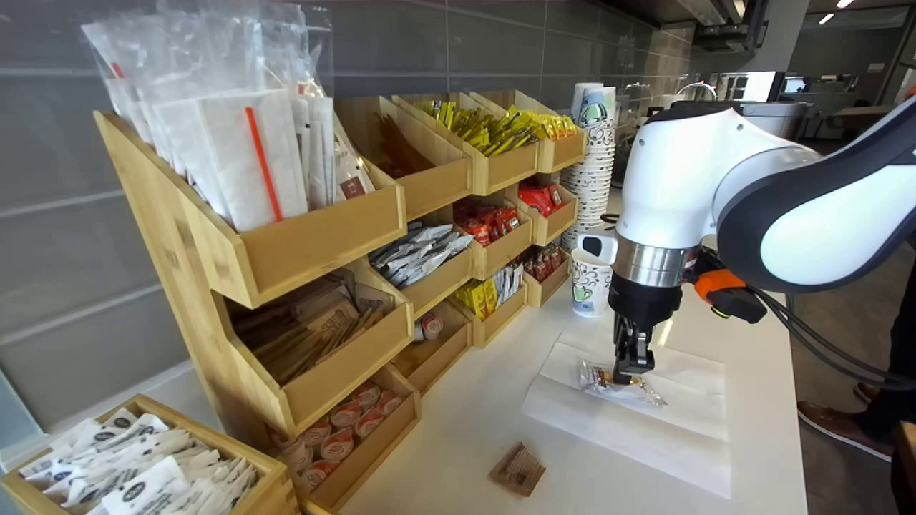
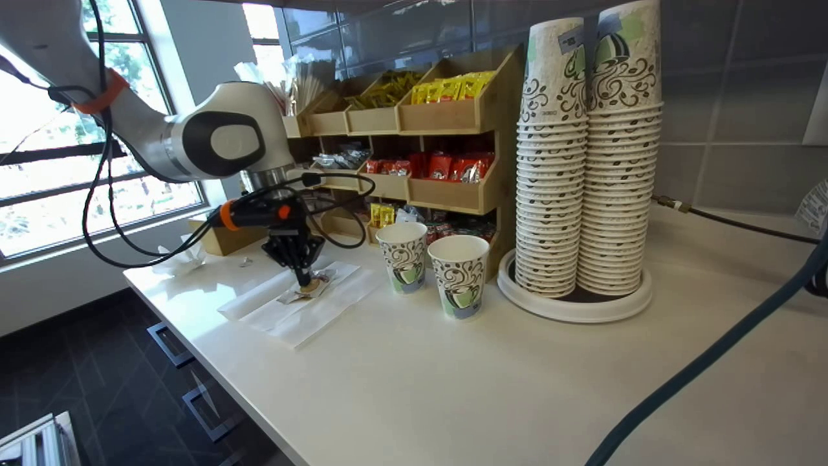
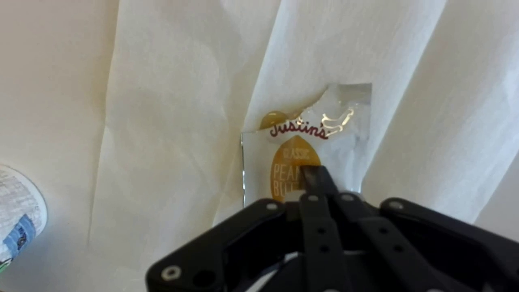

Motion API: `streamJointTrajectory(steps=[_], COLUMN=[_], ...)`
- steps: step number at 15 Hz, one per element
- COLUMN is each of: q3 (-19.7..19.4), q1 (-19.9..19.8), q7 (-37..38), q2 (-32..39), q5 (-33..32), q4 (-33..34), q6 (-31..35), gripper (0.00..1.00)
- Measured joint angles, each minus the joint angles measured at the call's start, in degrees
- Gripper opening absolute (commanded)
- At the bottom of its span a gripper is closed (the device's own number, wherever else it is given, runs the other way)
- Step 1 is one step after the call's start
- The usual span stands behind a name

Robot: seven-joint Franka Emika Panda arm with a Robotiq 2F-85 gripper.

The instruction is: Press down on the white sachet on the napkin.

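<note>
The white sachet lies on the napkin, whitish with red lettering and a tan-brown oval; it shows in the wrist view (image 3: 292, 152) and in both exterior views (image 1: 647, 393) (image 2: 289, 297). Its upper edge is torn, and a tan-brown blob sits at the tear. The napkin, a creased white sheet, lies flat on the counter (image 1: 680, 458) (image 2: 310, 327) (image 3: 174, 121). My gripper (image 1: 624, 377) (image 2: 305, 283) (image 3: 318, 174) points down with its fingers together. Its tips appear to touch the sachet's middle, with nothing visible between them. The fingers hide the sachet's lower part in the wrist view.
A wooden rack (image 1: 336, 239) of packets stands along the wall. Paper cups (image 2: 402, 255) (image 2: 460, 275) stand close beside the napkin, with tall cup stacks (image 2: 550, 168) behind. A small brown packet (image 1: 519, 468) lies on the counter. The counter edge (image 1: 796, 429) is near the napkin.
</note>
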Motion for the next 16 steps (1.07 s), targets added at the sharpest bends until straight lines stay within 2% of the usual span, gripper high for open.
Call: streamJointTrajectory(steps=[16], q3=[-0.2], q1=[-0.2], q7=[0.0], q2=[0.8], q5=[-0.1], q4=[0.0], q6=[0.4], gripper=[0.0])
